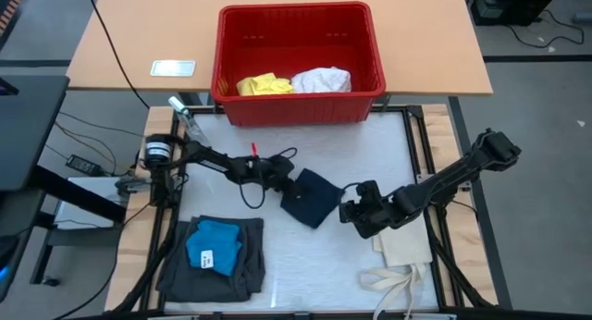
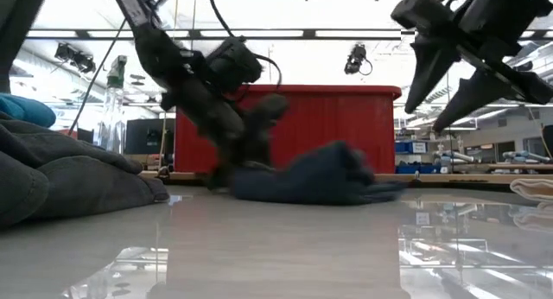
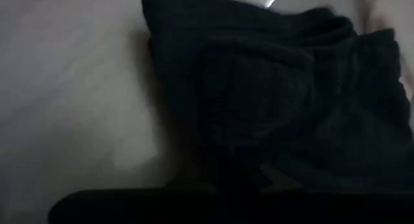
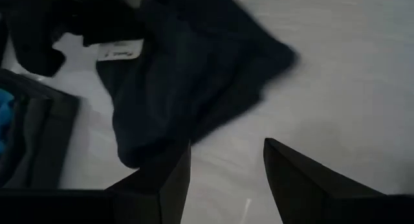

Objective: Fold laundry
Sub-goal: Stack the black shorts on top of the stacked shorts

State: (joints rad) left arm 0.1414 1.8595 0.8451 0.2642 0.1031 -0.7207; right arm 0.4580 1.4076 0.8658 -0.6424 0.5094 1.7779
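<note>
A navy cloth (image 1: 312, 198) lies folded into a small square in the middle of the table, with a white label (image 4: 120, 52) showing. My left gripper (image 1: 283, 176) reaches in from the left and is shut on the cloth's left edge. My right gripper (image 1: 355, 212) hangs open just right of the cloth, raised above the table in the low view (image 2: 441, 104), touching nothing. Folded dark grey shorts (image 1: 213, 260) lie near the table's left near corner with a bright blue piece (image 1: 213, 246) on top. Yellow (image 1: 262, 83) and white (image 1: 322, 80) pieces lie in the red basket. My left gripper holds the navy cloth at its left edge (image 3: 226, 162), coming down at a slant from the table's left (image 2: 252, 148). The fingers themselves are hidden by the cloth and shadow, so layers cannot be told. The rest of the cloth (image 2: 328, 182) lies folded on the table.
The red basket (image 1: 296, 103) stands at the table's far edge. A cream tote bag (image 1: 405, 251) with long straps lies on the right near side, below my right arm. Bare white table surface (image 1: 314, 264) lies between the shorts and the tote.
</note>
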